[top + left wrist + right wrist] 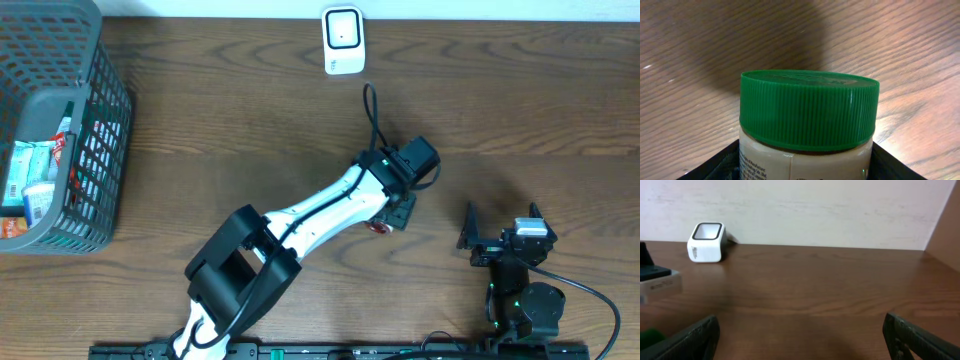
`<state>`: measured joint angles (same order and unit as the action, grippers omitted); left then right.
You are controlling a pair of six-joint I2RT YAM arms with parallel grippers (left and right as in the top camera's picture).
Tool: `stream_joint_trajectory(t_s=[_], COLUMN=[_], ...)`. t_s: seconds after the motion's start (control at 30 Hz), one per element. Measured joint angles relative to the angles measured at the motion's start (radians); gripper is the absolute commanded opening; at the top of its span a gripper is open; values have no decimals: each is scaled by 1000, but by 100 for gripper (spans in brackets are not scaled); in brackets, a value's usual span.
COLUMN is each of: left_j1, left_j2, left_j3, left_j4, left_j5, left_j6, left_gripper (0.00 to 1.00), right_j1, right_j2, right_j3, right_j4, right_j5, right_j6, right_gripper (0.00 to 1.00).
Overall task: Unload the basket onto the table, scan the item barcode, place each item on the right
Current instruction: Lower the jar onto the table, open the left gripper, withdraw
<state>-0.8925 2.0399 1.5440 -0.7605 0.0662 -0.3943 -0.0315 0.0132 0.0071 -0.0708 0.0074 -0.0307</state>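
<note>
From above, the left arm reaches diagonally across the brown wooden table point(230, 120), its left gripper point(397, 210) near the middle of the tabletop; the jar point(379, 225) shows only as a small red-and-dark patch at the finger end, mostly hidden under the wrist; the white scanner point(342, 40) stands at the far edge, well apart from the jar; a grey mesh basket point(100, 150) with packets inside sits at the left edge; the right gripper point(500, 228) rests near the front right, apart from everything else.

Seen from the left wrist, the jar fills the lower half of the view, with a ribbed green lid point(809, 110) over a pale body with small print on it; the black fingers point(715, 165) flank that body on both sides, so the jaws are pinching the jar; bare wood lies beyond it.

Seen from the right wrist, the two dark jaws stand spread wide at the lower corners with only table between them; the scanner sits far left against the pale wall point(830, 210).
</note>
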Motion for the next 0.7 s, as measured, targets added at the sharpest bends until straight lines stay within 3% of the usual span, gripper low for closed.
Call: stream_joint_trajectory(t_s=[0.07,0.17,0.37,0.7], left_j1=[0,2,1,1], left_j2=[0,0,0,0], left_j3=[0,0,0,-1], left_j4=[6,6,-2,-16], left_j5=[-4,-13,-14,-14], left_j6=[-11,-24,-29,-32], left_gripper=[54,66,72,73], right_j1=[0,0,0,0], right_j2=[0,0,0,0], right_j3=[0,0,0,0], right_j4=[0,0,0,0], right_j5=[0,0,0,0], right_j6=[0,0,0,0], right_gripper=[99,99,99,99])
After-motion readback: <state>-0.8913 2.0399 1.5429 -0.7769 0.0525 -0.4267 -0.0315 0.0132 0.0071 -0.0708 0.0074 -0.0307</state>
